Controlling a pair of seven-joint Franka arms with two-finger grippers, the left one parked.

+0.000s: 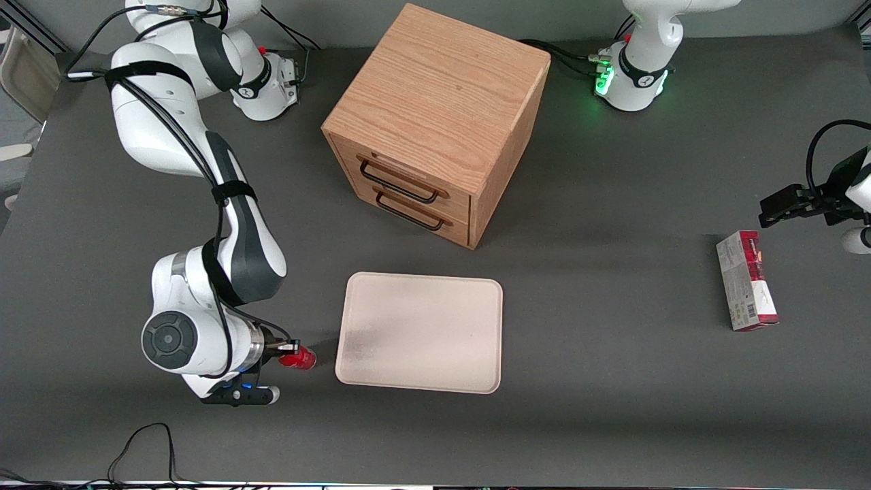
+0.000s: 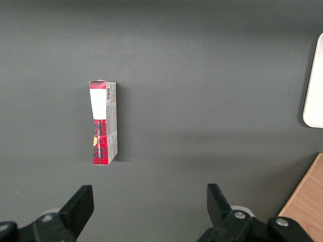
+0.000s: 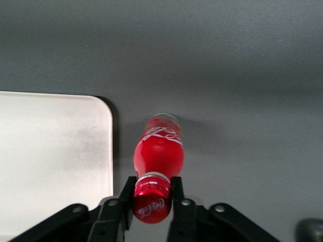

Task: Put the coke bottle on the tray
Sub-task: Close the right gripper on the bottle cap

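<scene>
Right wrist view: fingers [image 3: 151, 194] clamping coke bottle [image 3: 158, 151] beside tray [image 3: 55, 161] edge.

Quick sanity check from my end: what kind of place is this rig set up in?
Likely a robotics lab bench: a dark matte table with staged props, namely a wooden drawer cabinet, tray and carton. The gripper, beside the tray, is shut on the coke bottle.

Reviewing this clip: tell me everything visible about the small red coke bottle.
The small red plastic coke bottle has a white script logo on its body and a red cap bearing the same logo. The right arm's gripper is shut on its neck, one black finger on each side. It is beside the cream-beige rectangular tray, off the rim, at the working arm's end.
</scene>
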